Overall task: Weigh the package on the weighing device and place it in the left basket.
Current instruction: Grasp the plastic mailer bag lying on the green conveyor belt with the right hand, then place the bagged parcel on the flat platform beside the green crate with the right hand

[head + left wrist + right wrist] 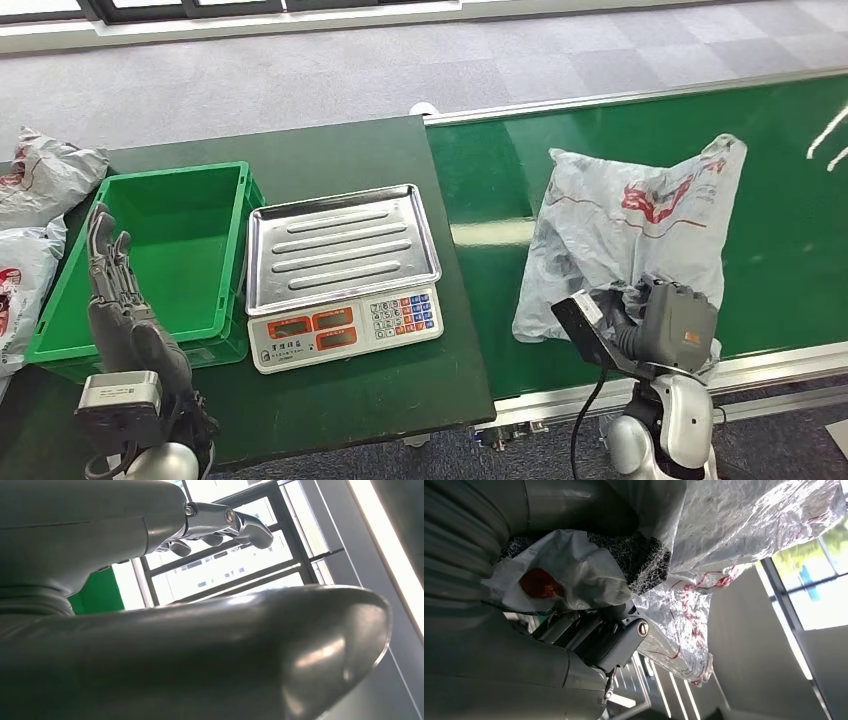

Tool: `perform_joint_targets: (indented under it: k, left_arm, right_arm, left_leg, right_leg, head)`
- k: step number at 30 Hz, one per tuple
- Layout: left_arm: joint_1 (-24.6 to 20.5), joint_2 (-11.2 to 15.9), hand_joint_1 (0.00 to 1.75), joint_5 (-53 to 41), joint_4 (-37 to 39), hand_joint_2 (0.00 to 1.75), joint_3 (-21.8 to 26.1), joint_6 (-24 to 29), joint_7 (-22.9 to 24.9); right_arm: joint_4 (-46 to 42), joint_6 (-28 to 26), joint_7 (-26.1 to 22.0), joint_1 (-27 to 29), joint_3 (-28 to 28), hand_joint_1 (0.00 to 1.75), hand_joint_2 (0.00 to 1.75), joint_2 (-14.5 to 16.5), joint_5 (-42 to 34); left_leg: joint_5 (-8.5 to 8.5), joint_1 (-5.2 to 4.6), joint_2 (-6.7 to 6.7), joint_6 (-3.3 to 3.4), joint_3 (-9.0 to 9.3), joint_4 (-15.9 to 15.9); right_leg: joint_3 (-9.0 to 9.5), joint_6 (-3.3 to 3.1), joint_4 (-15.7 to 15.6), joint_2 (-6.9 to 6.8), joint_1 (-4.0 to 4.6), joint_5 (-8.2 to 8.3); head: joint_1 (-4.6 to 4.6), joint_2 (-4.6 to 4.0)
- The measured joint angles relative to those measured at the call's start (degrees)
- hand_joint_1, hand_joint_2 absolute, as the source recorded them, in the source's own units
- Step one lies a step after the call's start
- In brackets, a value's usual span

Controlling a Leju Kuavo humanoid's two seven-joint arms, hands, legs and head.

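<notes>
The package (pixel 630 230) is a crinkled silver-white plastic bag with red print, held up above the green conveyor belt (pixel 790 250) right of the scale. My right hand (pixel 650 325) grips its near lower edge; in the right wrist view the fingers (pixel 599 640) close on a fold of the bag (pixel 744 525). The weighing scale (pixel 340 275) has a bare steel tray. The green basket (pixel 165 250) stands left of it. My left hand (pixel 115 290) is raised over the basket's near left side, fingers straight and apart, holding nothing; the left wrist view shows its fingertips (pixel 220 520).
Two more silver bags (pixel 35 180) lie at the table's left edge beside the basket. The dark green table (pixel 350 395) meets the conveyor at its right side. A metal rail (pixel 780 365) runs along the belt's near edge. Grey carpet lies beyond.
</notes>
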Motion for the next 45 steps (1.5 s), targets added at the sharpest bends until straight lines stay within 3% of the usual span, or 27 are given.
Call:
perform_joint_targets:
  k: [8, 13, 19, 21, 25, 27, 34, 45]
  left_arm:
    - [0.45, -0.38, 0.0, 1.6, 0.18, 0.0, -0.07, -0.05, -1.39]
    - [0.5, -0.4, 0.0, 2.44, 1.06, 0.0, -0.43, 2.26, -2.38]
    - [0.5, -0.4, 0.0, 2.54, 2.01, 0.0, -0.93, 3.09, -2.66]
    - [0.47, -0.39, 0.0, 2.64, 2.33, 0.0, -0.97, 4.2, -2.94]
    - [-0.6, -0.38, 0.0, 3.61, 3.93, 0.0, -1.49, 6.51, -4.17]
    - [-1.42, -0.38, 0.0, 3.81, 4.9, 0.0, -1.94, 6.91, -4.51]
    - [-2.18, -0.24, 0.0, 4.0, 6.46, 0.0, -2.67, 7.06, -4.65]
    - [-3.02, 0.11, 0.0, 4.68, 6.32, 0.0, -2.81, 7.59, -4.5]
  right_arm:
    - [-2.41, -4.33, -0.73, -9.42, 7.43, 1.75, 1.75, -0.91, 6.05]
    - [0.42, -4.26, -1.57, -16.65, 14.7, 1.75, 1.75, -1.13, 3.72]
    - [3.25, -3.49, -2.03, -20.17, 19.29, 1.75, 1.75, -1.22, 1.53]
    - [4.64, -1.23, -4.01, -21.1, 20.31, 1.75, 1.75, -1.23, -2.77]
    - [13.08, 7.45, -15.68, -24.47, 22.99, 1.75, 1.75, 0.01, -23.07]
    - [18.17, 8.63, -19.67, -25.88, 24.3, 1.75, 1.75, 1.07, -28.66]
    - [26.05, 9.82, -21.5, -28.03, 25.88, 1.75, 1.75, 2.36, -31.73]
    - [35.68, 21.93, -31.59, -31.78, 26.13, 1.75, 1.75, 3.41, -48.38]
  left_leg:
    - [0.06, 0.01, 0.05, -0.02, 0.01, 0.0]
    - [0.13, 0.02, 0.03, -0.05, 0.28, 0.0]
    - [0.22, 0.01, -0.22, -0.04, 0.32, 0.01]
    - [0.2, 0.01, -0.2, -0.04, 0.09, 0.01]
    - [0.2, 0.01, -0.19, -0.05, 0.06, 0.0]
    - [0.34, 0.02, -0.27, -0.08, 0.24, 0.01]
    - [0.44, 0.01, -0.4, -0.09, 0.19, 0.01]
    - [0.45, 0.01, -0.39, -0.09, 0.15, 0.01]
  right_leg:
    - [0.0, -0.01, 0.02, 0.01, 0.01, 0.01]
    - [-0.02, -0.03, 0.05, 0.02, 0.03, 0.04]
    - [-0.03, -0.05, 0.04, -0.2, 0.02, 0.09]
    - [-0.03, -0.04, 0.04, -0.18, 0.01, 0.08]
    - [-0.05, -0.04, 0.03, -0.17, 0.02, 0.09]
    - [-0.1, -0.04, 0.04, -0.25, 0.03, 0.15]
    - [-0.19, -0.05, 0.06, -0.33, 0.02, 0.19]
    - [-0.24, -0.05, 0.05, -0.32, 0.03, 0.24]
  head:
    - [-0.01, 0.0]
    - [-0.01, 0.0]
    - [-0.01, 0.0]
    - [-0.01, 0.0]
    - [-0.01, 0.0]
    - [-0.02, 0.0]
    - [-0.01, 0.0]
    - [-0.01, 0.0]
